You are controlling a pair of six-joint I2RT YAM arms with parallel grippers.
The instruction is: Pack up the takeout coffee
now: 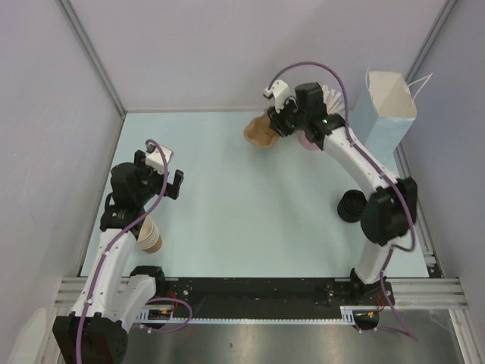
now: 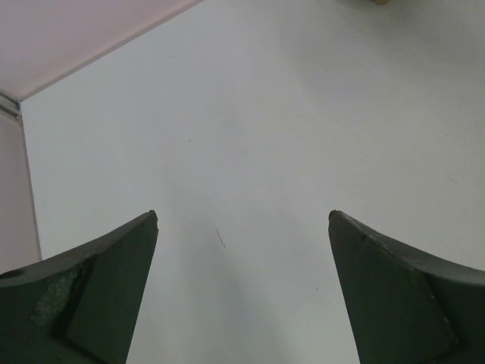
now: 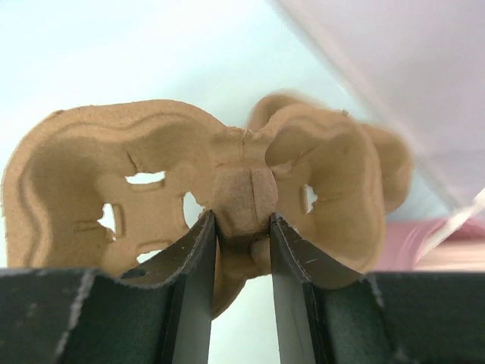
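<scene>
Right tool (image 3: 242, 221) clenched on centre ridge of brown moulded-pulp cup carrier (image 3: 144, 152), upper centre of top view; left tool (image 2: 242, 220) released, spread wide over pale worktop (image 2: 303, 114); round black object (image 1: 350, 205) right of centre.

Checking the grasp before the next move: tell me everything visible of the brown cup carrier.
The cup carrier is tan moulded pulp, rough and fibrous, with rounded cup wells pierced by cut-out slots that let light through. Its wells open toward the right wrist camera. The right end effector is closed on the raised central post between two wells, one finger on each side. From above it is at the far side of the table, left of the blue paper bag; it is lifted.
</scene>
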